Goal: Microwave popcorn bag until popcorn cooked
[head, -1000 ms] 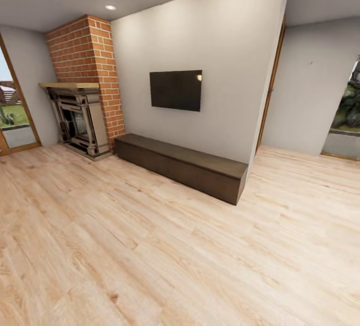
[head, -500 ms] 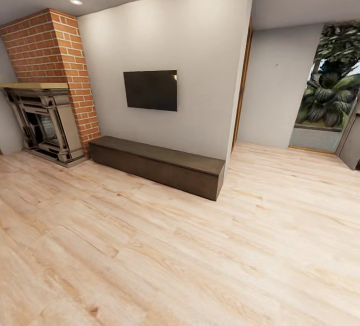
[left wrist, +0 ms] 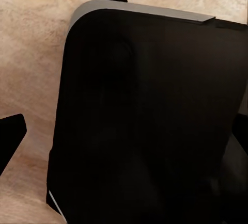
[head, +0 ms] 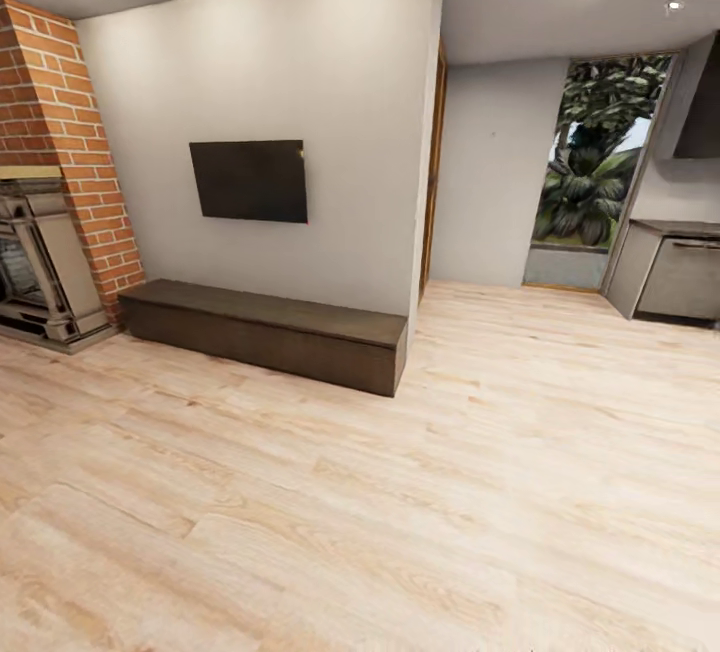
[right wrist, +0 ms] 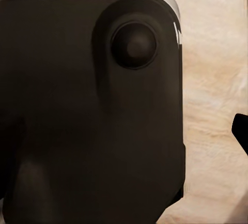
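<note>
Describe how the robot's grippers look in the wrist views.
The left gripper's fingertip is a matte black wedge with a pointed end, plain and unmarked. The right gripper's fingertip looks the same: black and pointed.

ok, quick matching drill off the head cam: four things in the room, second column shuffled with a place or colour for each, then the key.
Things:
1. television
2. long low bench
3. brick chimney
4. window with green plants

Descriptions:
A. red-orange, at the view's left edge beside the fireplace
B. far right, next to a grey cabinet
C. dark brown, on the floor against the white wall
D. black, mounted on the white wall

Pairs: 1-D, 2-C, 3-A, 4-B
</note>
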